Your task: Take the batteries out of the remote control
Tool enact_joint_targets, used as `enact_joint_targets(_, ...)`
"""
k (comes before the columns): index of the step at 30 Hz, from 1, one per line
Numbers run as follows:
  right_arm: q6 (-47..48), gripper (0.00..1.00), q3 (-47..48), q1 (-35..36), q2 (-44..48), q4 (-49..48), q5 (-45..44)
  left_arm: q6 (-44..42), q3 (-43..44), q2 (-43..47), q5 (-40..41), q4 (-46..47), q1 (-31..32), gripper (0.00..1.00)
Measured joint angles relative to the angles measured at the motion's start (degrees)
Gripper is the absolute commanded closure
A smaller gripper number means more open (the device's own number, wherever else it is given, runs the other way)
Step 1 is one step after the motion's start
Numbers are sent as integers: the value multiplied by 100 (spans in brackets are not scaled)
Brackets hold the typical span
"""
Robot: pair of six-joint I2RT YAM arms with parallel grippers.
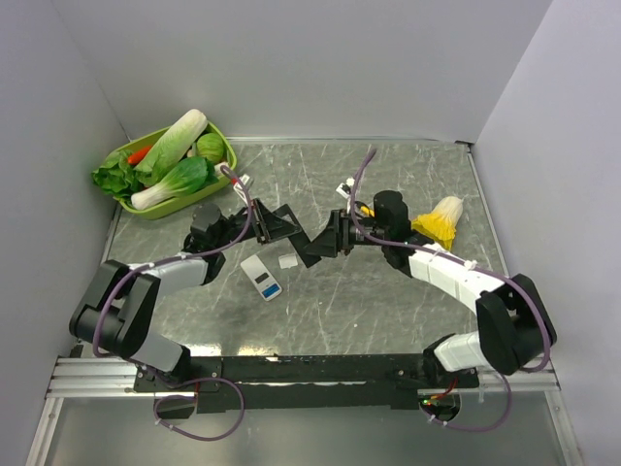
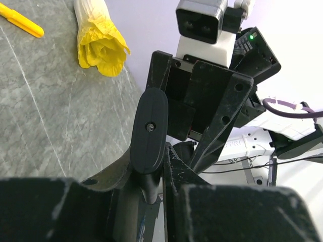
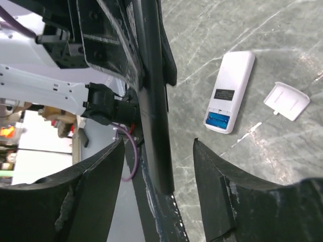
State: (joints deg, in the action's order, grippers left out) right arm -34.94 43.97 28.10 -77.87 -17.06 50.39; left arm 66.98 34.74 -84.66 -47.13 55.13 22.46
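Two sets of jaws to log. My right gripper stands wide apart, one finger on each side of a black remote seen edge-on. A gap shows on both sides, so it grips nothing. My left gripper has its jaws drawn close together, with the thin edge of that remote pinched between them. From above, the two grippers face each other over mid-table, the black remote bridging them.

Nearer my bases, between the arms, a white remote lies flat on the grey marbled table, back side up, compartment open. A blue battery sits in that compartment, at the end of the remote. A white cover lies loose just beside the white remote, not touching it.

A yellow pen lies on the table beyond my right wrist, near a yellow toy cabbage but apart from it.

Far left corner: a green basket of toy vegetables, well apart from both remotes.
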Motion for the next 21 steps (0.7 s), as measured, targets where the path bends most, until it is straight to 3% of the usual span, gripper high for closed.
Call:
enact_joint_targets(7,-282,41,269,0,-498,-256,57,28,0,-177,-2,175,2,99)
enact_joint_targets(13,-601,59,286,-2,-861,-599,116,136,2,-361,2,380,-4,99)
enact_joint_targets(21,-579,60,181,-13,-929,-780,7,127,195,-640,111,367,-26,99)
